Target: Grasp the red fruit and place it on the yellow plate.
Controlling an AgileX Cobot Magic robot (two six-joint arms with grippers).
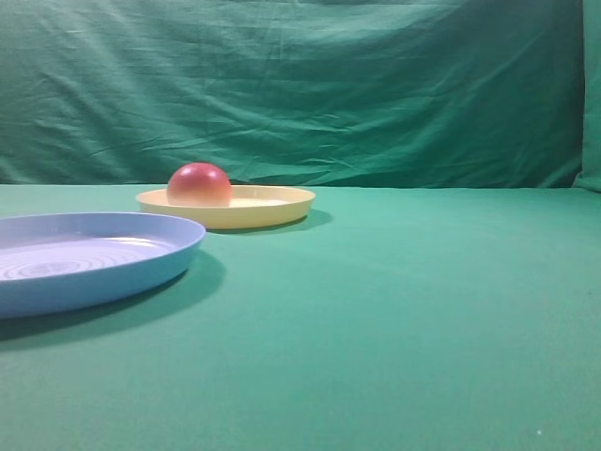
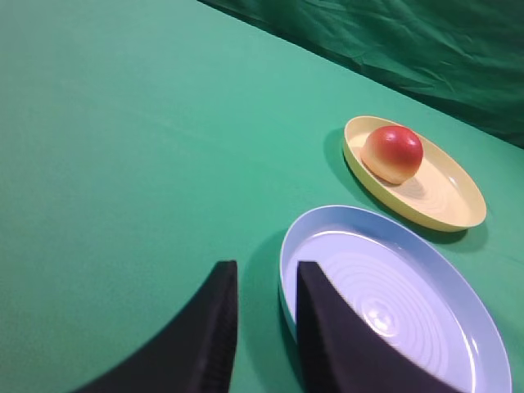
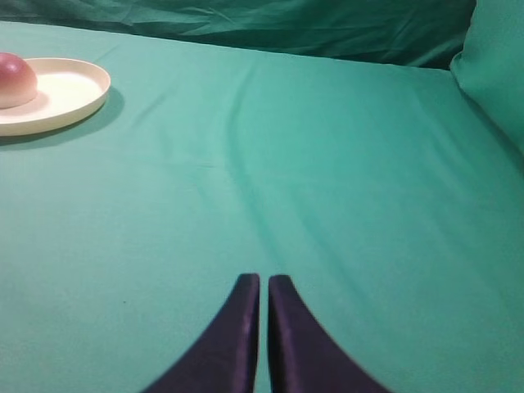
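Observation:
The red fruit (image 1: 198, 184) rests on the left part of the yellow plate (image 1: 272, 205), far back on the green table. In the left wrist view the red fruit (image 2: 393, 152) sits at the upper end of the yellow plate (image 2: 446, 196). My left gripper (image 2: 267, 266) is well short of it, its dark fingers apart with only cloth and the rim of a light-blue plate between them. The right wrist view has the red fruit (image 3: 15, 80) and the yellow plate (image 3: 70, 90) at its far left. My right gripper (image 3: 264, 280) is far from them, shut and holding nothing. Neither gripper shows in the exterior view.
A larger light-blue plate (image 1: 141, 258) with concentric rings lies at the front left; its rim (image 2: 286, 262) runs just beside my left gripper's right finger. Green cloth covers the table and hangs as a backdrop (image 1: 376, 85) behind it.

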